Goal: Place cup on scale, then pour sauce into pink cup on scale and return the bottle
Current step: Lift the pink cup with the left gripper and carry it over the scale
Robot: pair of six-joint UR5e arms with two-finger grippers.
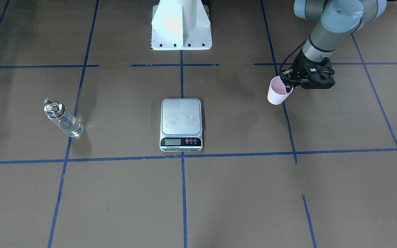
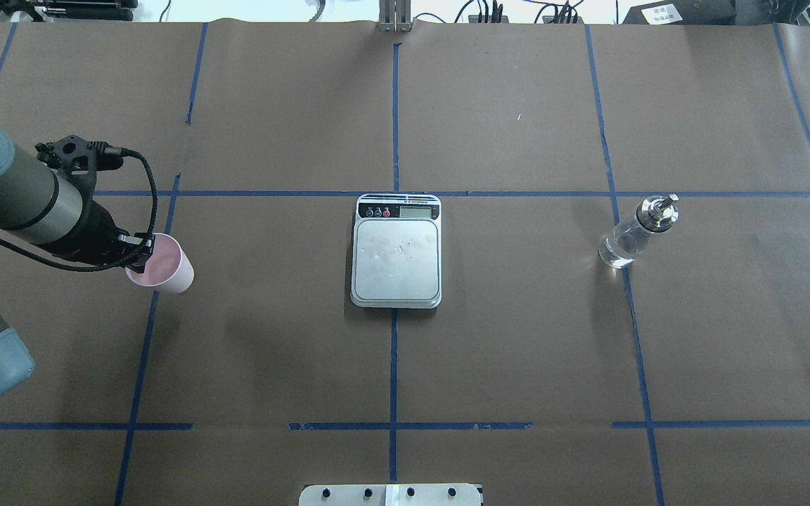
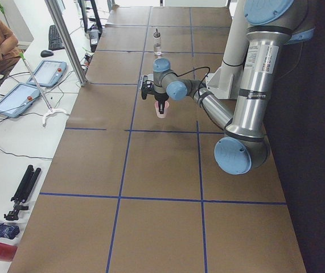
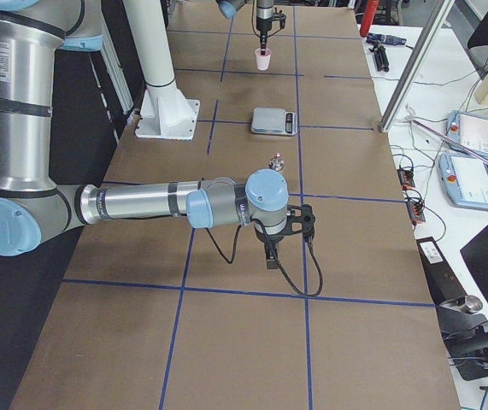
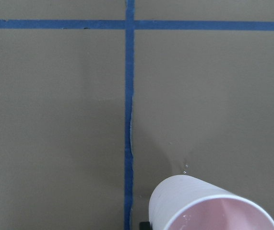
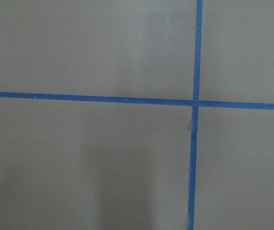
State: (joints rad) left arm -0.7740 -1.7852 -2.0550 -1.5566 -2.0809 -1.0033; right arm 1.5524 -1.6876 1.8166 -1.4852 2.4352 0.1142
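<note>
Overhead exterior: we see the cup (image 2: 166, 266) far out on the left side of the table (image 2: 517, 351). It is well apart from the scale (image 2: 396, 258) at the centre, and the bottle (image 2: 633, 235) stands well apart on the right.
Left gripper: the left gripper (image 2: 139, 256) pinches the cup's wall at the rim, on the side nearer the arm, with one finger seemingly inside the mouth.
Cup's pose: it looks roughly upright under the gripper. Its base is clear of the table.
Cup's handling: we judge it very light and thin-walled, so a hard squeeze would dent the rim. Held from one side only, it may swing or tip, so we would carry it slowly and set its base flat.
Scale: its steel top is bare and wider than the cup. We expect the smooth metal to let so light a cup slide or topple on release, so the middle is the safest spot.
Bottle: glass, stiff, smooth and breakable, with the sauce (image 1: 70, 126) adding weight low down. We would grip it around the round body, not at the thin top.
Right gripper: the right gripper (image 4: 271, 256) shows only in the right side view, hanging over the table near the bottle. We cannot tell whether its fingers are spread or pressed together.
</note>
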